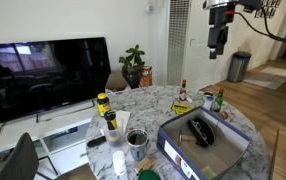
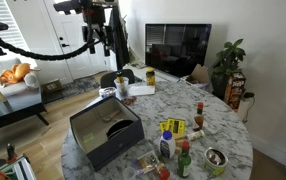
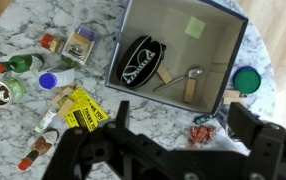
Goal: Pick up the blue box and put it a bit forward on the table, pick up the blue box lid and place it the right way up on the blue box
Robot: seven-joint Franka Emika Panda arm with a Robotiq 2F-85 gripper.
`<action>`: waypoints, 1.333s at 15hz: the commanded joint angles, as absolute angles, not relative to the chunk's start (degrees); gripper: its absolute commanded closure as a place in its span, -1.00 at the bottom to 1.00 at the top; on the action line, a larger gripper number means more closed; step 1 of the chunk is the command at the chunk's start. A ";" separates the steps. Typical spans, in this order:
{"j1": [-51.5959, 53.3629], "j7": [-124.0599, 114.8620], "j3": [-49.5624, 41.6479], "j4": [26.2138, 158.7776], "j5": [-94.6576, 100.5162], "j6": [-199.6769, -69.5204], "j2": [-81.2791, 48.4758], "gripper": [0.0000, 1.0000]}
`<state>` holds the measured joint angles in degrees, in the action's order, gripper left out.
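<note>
So the blue box (image 1: 204, 146) is sitting open on the table (image 1: 159, 101), close to the edge, and you can see straight down into its grey inside. Lying in the box are a black pouch (image 3: 138, 60), a spoon (image 3: 183, 77), a small wooden piece (image 3: 190, 88) touching the spoon, and a green sticky note (image 3: 195, 27) up near the far wall. The gripper (image 1: 217, 50) hangs way up above the box, well apart from it, and isn't touching anything. In the wrist view its fingers (image 3: 263, 145) are spread wide with nothing between them, and the box is right underneath. Most of the clutter is piled on the marble off one side of the box: a yellow packet (image 3: 83, 106) nearest to it, then a blue-capped bottle (image 3: 49, 80), a green bottle (image 3: 19, 65) and a little carton (image 3: 80, 45) a bit further out. A green round thing (image 3: 246, 80) sits just beside the opposite wall of the box. In an exterior view a metal cup (image 1: 136, 140) stands near the box too, with a yellow-capped bottle (image 1: 103, 103) beyond it. A TV (image 1: 45, 75) and a potted plant (image 1: 133, 65) are off the table, well behind the box.
</note>
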<state>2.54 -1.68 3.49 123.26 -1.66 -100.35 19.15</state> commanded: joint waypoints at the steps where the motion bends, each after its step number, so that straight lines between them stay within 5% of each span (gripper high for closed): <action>1: 2.03 -12.82 4.74 122.49 -4.18 -109.49 10.67 -1.00; 8: 2.74 -32.49 4.49 121.00 -6.83 -120.99 -3.07 -1.00; 20: 2.62 -33.60 3.09 119.55 -8.74 -119.33 -8.56 -1.00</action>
